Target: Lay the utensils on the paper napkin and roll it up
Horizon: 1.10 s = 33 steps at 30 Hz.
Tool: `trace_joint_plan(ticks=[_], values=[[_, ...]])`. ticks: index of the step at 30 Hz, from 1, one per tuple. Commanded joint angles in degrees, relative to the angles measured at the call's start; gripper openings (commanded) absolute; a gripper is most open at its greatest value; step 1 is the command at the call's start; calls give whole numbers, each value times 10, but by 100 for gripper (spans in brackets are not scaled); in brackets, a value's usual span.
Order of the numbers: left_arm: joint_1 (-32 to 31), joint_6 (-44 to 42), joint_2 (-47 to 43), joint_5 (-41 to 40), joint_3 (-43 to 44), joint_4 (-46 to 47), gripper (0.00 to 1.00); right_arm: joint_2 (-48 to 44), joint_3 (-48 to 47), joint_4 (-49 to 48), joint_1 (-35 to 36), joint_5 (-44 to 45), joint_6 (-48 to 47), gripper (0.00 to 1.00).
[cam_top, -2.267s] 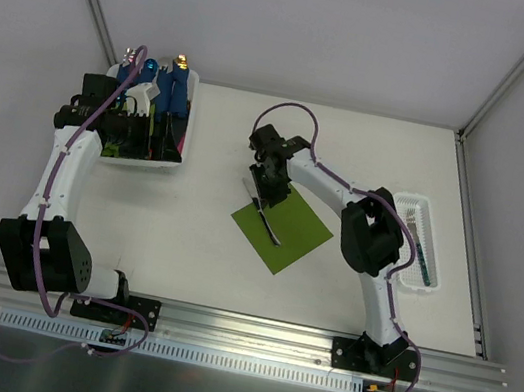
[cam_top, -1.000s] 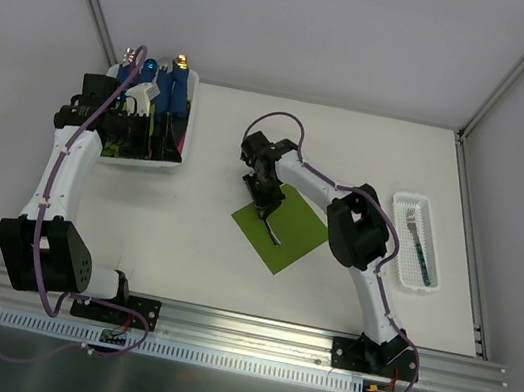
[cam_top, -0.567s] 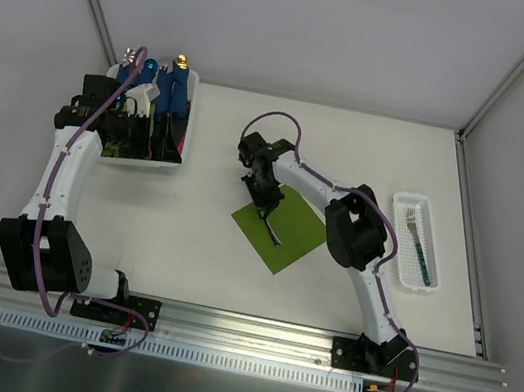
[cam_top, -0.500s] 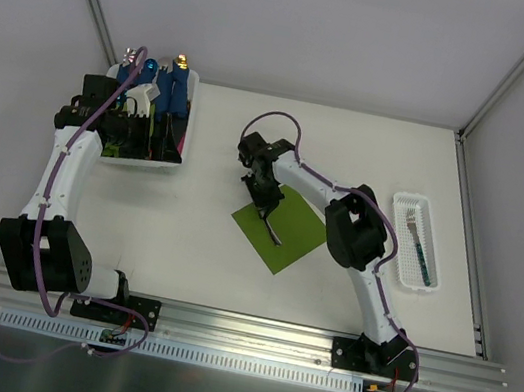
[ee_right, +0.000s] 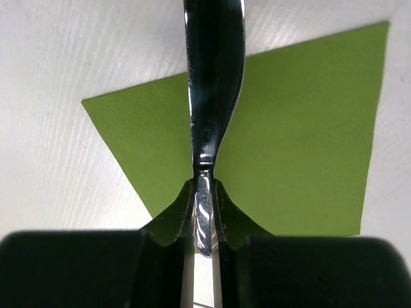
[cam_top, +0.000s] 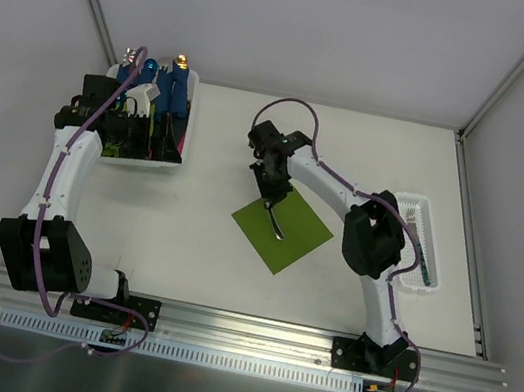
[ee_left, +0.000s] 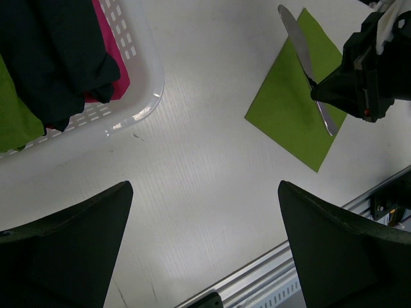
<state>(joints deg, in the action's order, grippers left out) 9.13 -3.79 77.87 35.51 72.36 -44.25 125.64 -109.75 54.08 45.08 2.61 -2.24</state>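
Note:
The lime-green paper napkin (cam_top: 299,225) lies flat on the table's middle, one corner toward the arms. My right gripper (cam_top: 271,185) is over its far-left edge, shut on a knife (cam_top: 277,222) that slants across the sheet. In the right wrist view the fingers (ee_right: 176,215) pinch the knife (ee_right: 212,77) above the napkin (ee_right: 302,141). I cannot tell if it touches the paper. A teal-handled fork (cam_top: 418,246) lies in the white tray (cam_top: 434,272) at the right. My left gripper (cam_top: 137,128) is open and empty over the basket's near side.
A white basket (cam_top: 171,162) at the far left holds blue tube bundles (cam_top: 169,88) and dark, pink and green items. Its corner shows in the left wrist view (ee_left: 144,83). The metal rail runs along the table's near edge.
The right arm has swung a little to the right and its wrist has turned, with the knife still gripped over the napkin. The left arm has not moved.

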Motion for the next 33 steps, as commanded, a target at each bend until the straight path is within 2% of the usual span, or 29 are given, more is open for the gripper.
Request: trace_joint_plan(ticks=[1, 5, 13, 33], values=[[7, 7, -1, 11, 10, -3, 99, -63, 32, 15, -24, 14, 41, 0], [8, 10, 4, 11, 13, -3, 99, -104, 107, -32, -48, 8, 84, 0], [7, 19, 14, 13, 14, -3, 99, -161, 230, -114, -49, 13, 166, 0], [10, 17, 14, 6, 2, -3, 99, -112, 220, -124, -65, 1, 216, 0]])
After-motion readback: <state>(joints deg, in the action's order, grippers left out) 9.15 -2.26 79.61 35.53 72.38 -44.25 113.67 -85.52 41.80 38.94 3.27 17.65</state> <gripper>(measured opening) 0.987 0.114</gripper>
